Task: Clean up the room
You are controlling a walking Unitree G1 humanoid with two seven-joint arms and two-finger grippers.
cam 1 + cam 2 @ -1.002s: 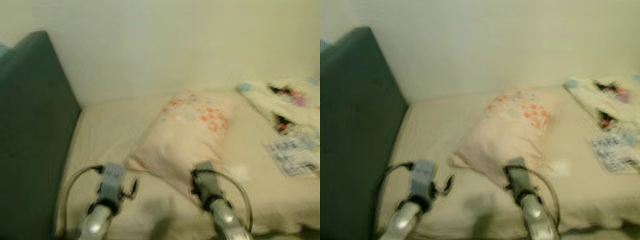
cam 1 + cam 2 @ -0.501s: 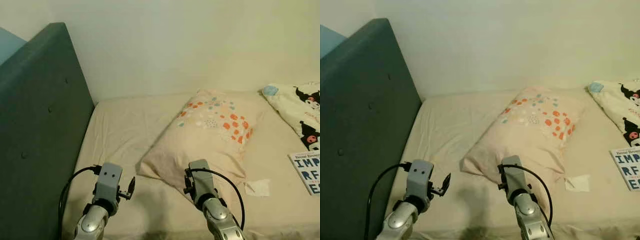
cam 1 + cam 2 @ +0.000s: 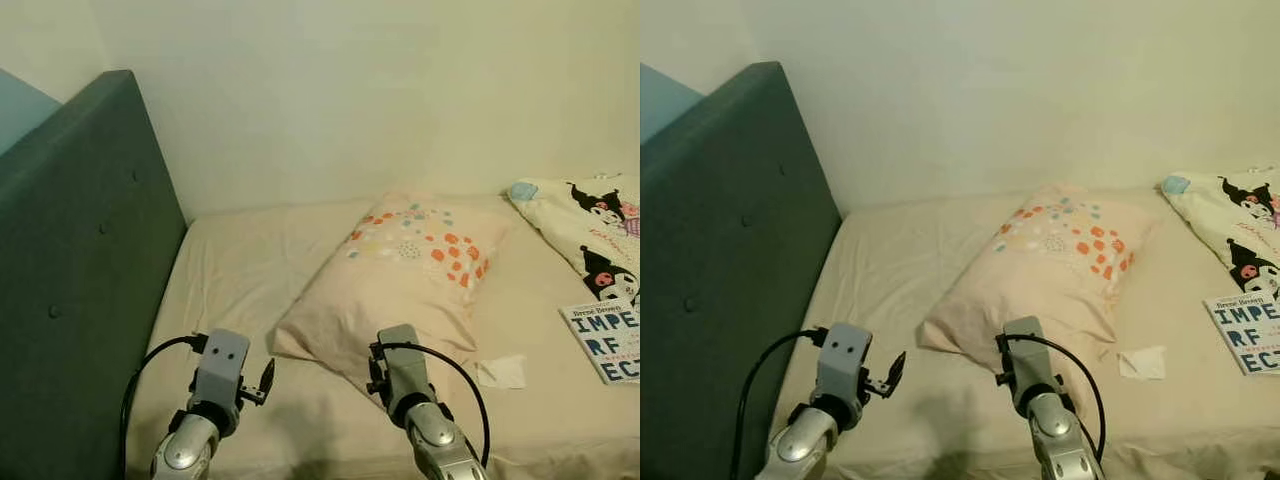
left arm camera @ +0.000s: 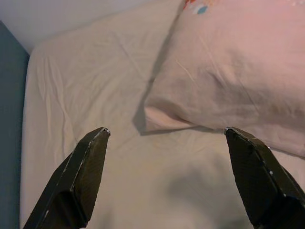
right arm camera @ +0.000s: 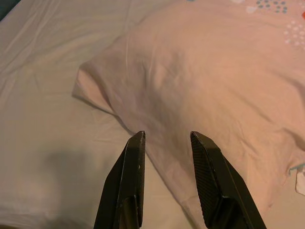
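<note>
Pillow [image 3: 405, 275], pale pink w/ orange & teal dots at its far end, lies askew on a cream bed sheet [image 3: 240, 270], roughly mid-bed, its near corner pointing toward the robot, well apart from the dark green headboard [image 3: 70, 260] on the left. It looks soft, light & floppy; likely to sag if lifted by one point, so a pinch on the near corner or along the near edge seems the best hold, maybe w/ both grippers. Nothing fragile about it. Left gripper [image 4: 164, 136] hovers well above bare sheet just left of the pillow's near corner, fingers spread wide, holding nothing. Right gripper [image 5: 167, 138] is over the pillow's near edge, fingers parted w/ a narrow gap, pointing mostly fwd & slightly down, not yet pinching it; whether the tips touch it can't be told. Both silver arms reach fwd from the bottom of the head views, wrists level, cables looping beside them. To the right: a small scrap of white paper [image 3: 500, 372], a book [image 3: 605, 340] w/ big block letters, and a cartoon-print blanket [image 3: 590, 235] at the far right.
</note>
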